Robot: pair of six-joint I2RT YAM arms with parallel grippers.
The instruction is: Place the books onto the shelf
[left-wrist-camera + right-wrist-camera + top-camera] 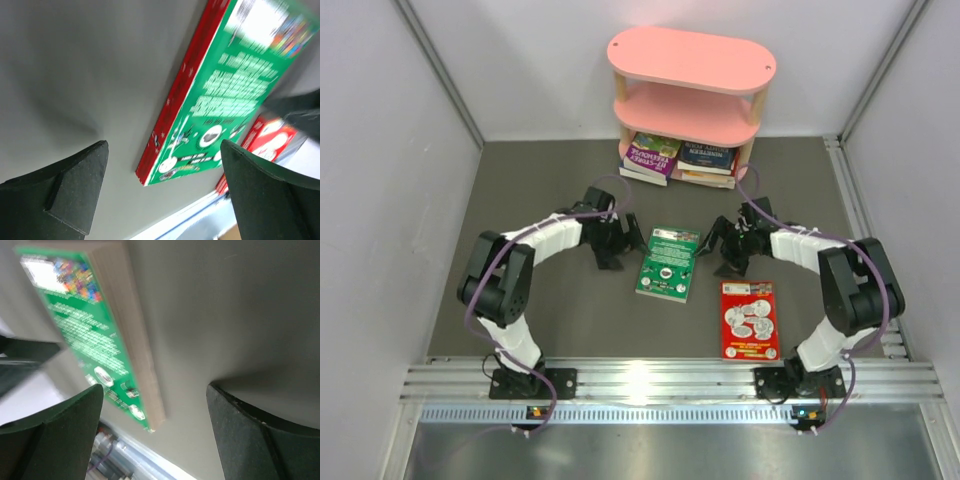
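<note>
the books on the bottom tier of the pink shelf (pixel 690 58) are half hidden under the middle board, so their count cannot be told; a purple book (pixel 653 155) tops the left pile and a dark blue book (pixel 708 157) the right pile. both wrist views are blurred and the cover print on the green book (pixel 668 264) cannot be read. in the left wrist view the red book (pixel 270 137) is mostly cut off behind a finger and a dark shape.

both arms bend inward from their bases, elbows out, wrists low over the grey table (pixel 540 180). the left gripper (pixel 628 245) sits just left of the green book, its 2 fingers (pixel 65 190) spread wide with nothing between them. the right gripper (pixel 712 245) sits just right of the same book, fingers (pixel 260 430) also spread and holding nothing.

the green book lies flat on the table between the 2 grippers. the red book lies flat nearer the right arm's base. the shelf's top and middle tiers show no books.
</note>
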